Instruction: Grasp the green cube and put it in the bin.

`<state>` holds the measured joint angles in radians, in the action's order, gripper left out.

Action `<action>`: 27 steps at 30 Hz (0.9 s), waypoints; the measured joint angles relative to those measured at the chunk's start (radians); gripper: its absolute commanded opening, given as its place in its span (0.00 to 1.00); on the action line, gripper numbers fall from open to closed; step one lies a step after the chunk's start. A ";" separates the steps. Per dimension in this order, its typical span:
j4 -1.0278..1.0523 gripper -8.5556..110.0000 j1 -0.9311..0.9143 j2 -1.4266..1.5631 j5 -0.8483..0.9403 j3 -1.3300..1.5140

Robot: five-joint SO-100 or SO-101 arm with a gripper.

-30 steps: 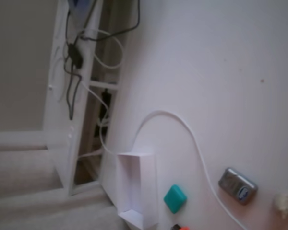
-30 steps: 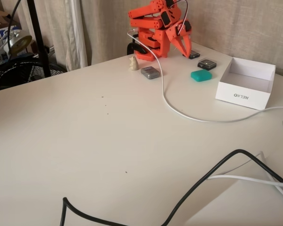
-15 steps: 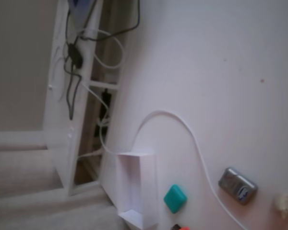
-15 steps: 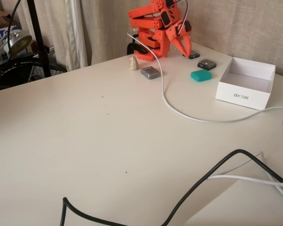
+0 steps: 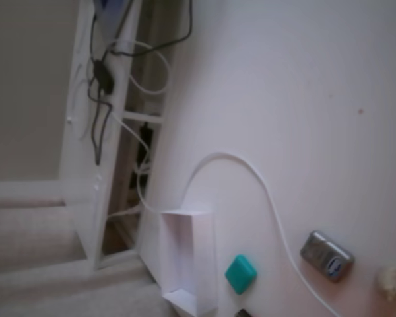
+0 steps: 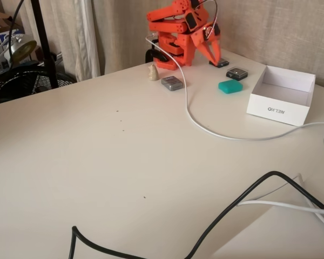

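Observation:
The green cube lies flat on the white table, a small teal block with rounded corners; it also shows low in a fixed view. The bin is a white open box just right of it, seen end-on as a long narrow box. The orange arm is folded at the table's far edge. Its gripper points down behind the cube, a short way from it, fingers together and holding nothing. The gripper is out of the other fixed view.
A grey metallic device, two small black devices and a beige figurine lie around the arm. A white cable crosses the table; a black cable lies in front. A white slatted frame holds cables.
The gripper has lifted slightly at the arm's base. Its orange tip, seen earlier at the bottom edge of a fixed view, has left that picture. The cube and bin have not moved.

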<state>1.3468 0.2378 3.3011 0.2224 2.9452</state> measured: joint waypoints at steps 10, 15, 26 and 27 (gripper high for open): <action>0.000 0.00 0.029 0.000 0.031 0.003; 0.000 0.00 0.021 0.000 0.031 0.003; -0.023 0.00 0.005 0.000 0.023 0.003; -0.040 0.00 -0.003 0.000 0.023 0.003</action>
<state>1.3070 0.2347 3.3011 0.2454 2.9483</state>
